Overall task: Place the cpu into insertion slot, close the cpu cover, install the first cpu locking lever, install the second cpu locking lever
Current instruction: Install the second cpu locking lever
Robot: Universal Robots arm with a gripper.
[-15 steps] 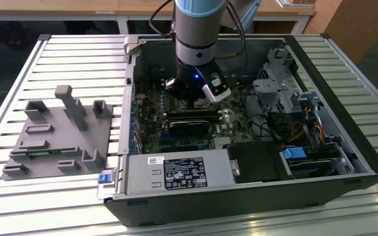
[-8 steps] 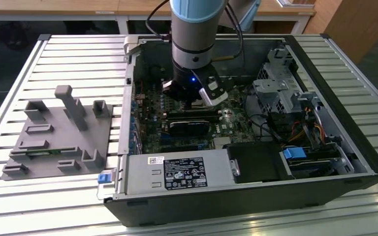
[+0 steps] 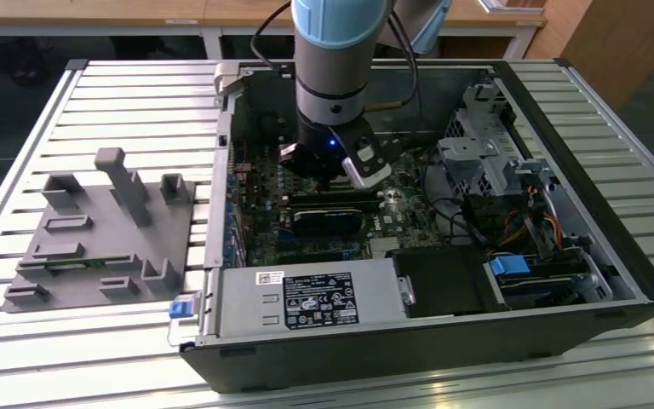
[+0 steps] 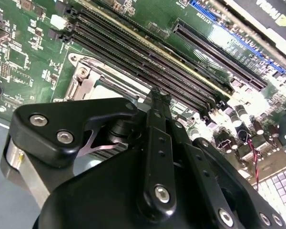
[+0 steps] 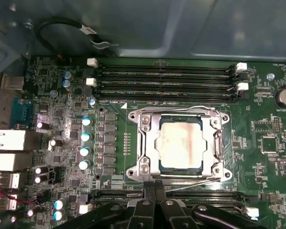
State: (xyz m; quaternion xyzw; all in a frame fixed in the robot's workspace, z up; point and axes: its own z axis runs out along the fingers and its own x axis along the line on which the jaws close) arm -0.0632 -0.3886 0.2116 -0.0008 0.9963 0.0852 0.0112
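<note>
The chip is sitting in its slot, cover down

The cpu is lying flat in the slot so the cover is holding it in. The gripper is hanging just beside it, fingers pressed together, holding nothing.

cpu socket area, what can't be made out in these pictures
- cpu in the second wrist view: mostly behind the claw.
- Locking levers: thin wires by the cpu cover; latched or not, too fine to tell.
</note>
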